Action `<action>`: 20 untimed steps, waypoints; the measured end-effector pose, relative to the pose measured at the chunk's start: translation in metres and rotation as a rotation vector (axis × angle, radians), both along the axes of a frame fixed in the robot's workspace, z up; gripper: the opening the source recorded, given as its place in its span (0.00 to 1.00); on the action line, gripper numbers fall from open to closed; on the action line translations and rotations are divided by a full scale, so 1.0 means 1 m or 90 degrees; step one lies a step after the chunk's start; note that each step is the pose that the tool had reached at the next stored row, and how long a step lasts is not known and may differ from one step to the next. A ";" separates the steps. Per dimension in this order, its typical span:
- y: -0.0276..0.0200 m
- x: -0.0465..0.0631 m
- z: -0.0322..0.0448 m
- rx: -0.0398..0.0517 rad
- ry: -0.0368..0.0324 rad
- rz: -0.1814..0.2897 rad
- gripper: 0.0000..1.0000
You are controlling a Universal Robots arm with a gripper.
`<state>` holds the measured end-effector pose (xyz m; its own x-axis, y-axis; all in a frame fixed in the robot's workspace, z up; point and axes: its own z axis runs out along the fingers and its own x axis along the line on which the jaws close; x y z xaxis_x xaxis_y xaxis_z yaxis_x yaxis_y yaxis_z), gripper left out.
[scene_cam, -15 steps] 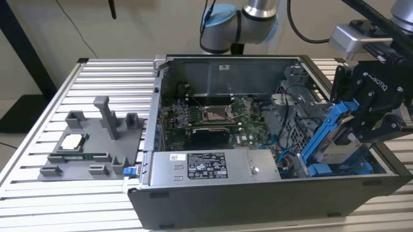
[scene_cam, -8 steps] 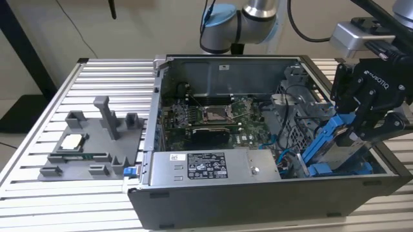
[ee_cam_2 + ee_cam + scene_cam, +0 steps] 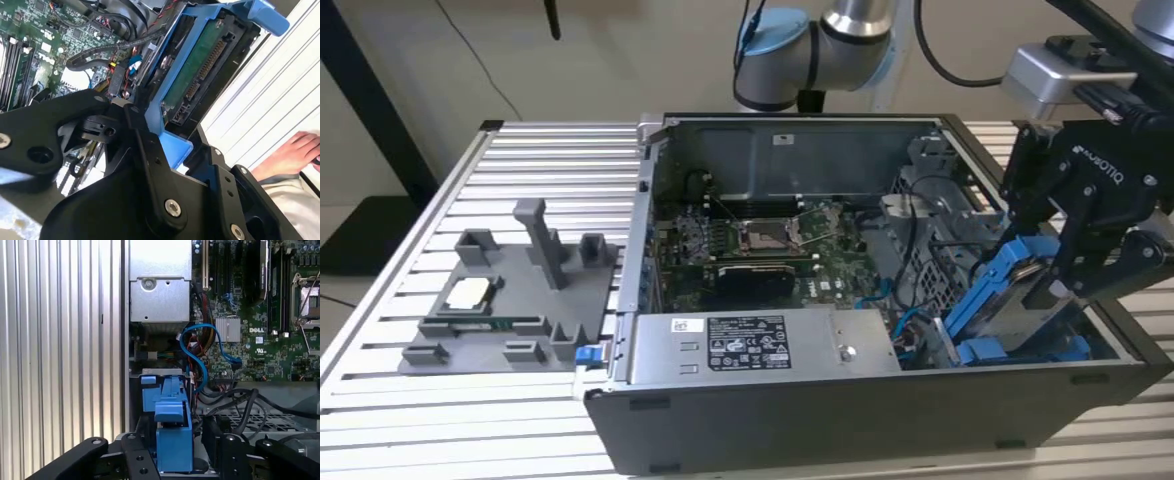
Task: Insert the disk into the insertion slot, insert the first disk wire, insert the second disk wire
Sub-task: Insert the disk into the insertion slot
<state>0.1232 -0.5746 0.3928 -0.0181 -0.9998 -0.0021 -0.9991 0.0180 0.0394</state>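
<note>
A Universal Robots arm's gripper [image 3: 1083, 272] is clamping the disk [image 3: 1014, 305] at an open computer case [image 3: 854, 420]. Its black fingers [image 3: 136, 459] are drawn in against the sides of the bright blue carrier frame [image 3: 172, 437] and are gripping nothing else. The step in hand appears to be the first of the task, seating the drive. The disk is hanging tilted from the gripper, with its lower end dipping toward the insertion slot [image 3: 1034, 350], the grey bay with blue fittings just beneath the fingertips at the case's corner. Its upper end is standing above the case rim, so the drive looks partly entered rather than seated. In the second wrist view the drive's green circuit board [image 3: 187, 87] and connector row [image 3: 206, 60] are showing with nothing plugged in, so both wire steps are judged not yet begun. A looping blue data cable [image 3: 200, 357] is lying just ahead of the carrier's tip, with the motherboard [image 3: 270, 340] beyond it. Finishing the insertion seems to be calling for the tilt to come out so the carrier lines up squarely with the bay, and for the loose cable to be kept out of the path. A person's hand [image 3: 295, 155] is resting on the slatted table [image 3: 400, 420] outside the case, off to one side of the gripper.
</note>
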 end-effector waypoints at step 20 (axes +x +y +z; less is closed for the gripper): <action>0.0011 -0.001 -0.0001 0.0259 -0.0002 0.000 0.34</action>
